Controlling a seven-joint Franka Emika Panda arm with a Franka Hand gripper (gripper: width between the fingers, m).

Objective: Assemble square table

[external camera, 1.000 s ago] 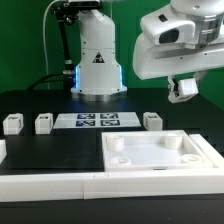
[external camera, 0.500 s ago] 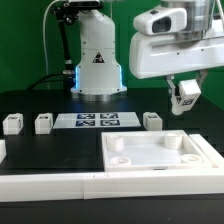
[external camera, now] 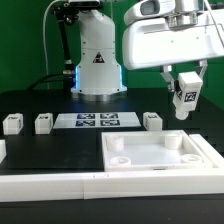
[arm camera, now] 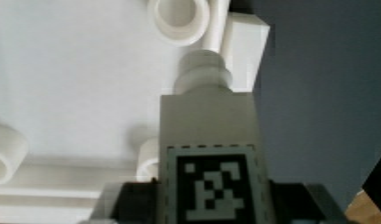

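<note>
Clamping white chunky leg [external camera: 186, 110], tag [external camera: 187, 97] outward; hand [external camera: 186, 80] holds it above white square top [external camera: 150, 166] with round corner holes.

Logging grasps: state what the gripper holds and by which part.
A table leg, clamped by the gripper at its thick tagged end; its narrow tip points away.

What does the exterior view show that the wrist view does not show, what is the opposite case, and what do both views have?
Only the exterior view: three loose legs, the marker board between them, and the robot base. Only the wrist view: the held leg seen along its length, its narrow end toward one round socket. Both: the gripper shut on that leg, above the white table top.
</note>
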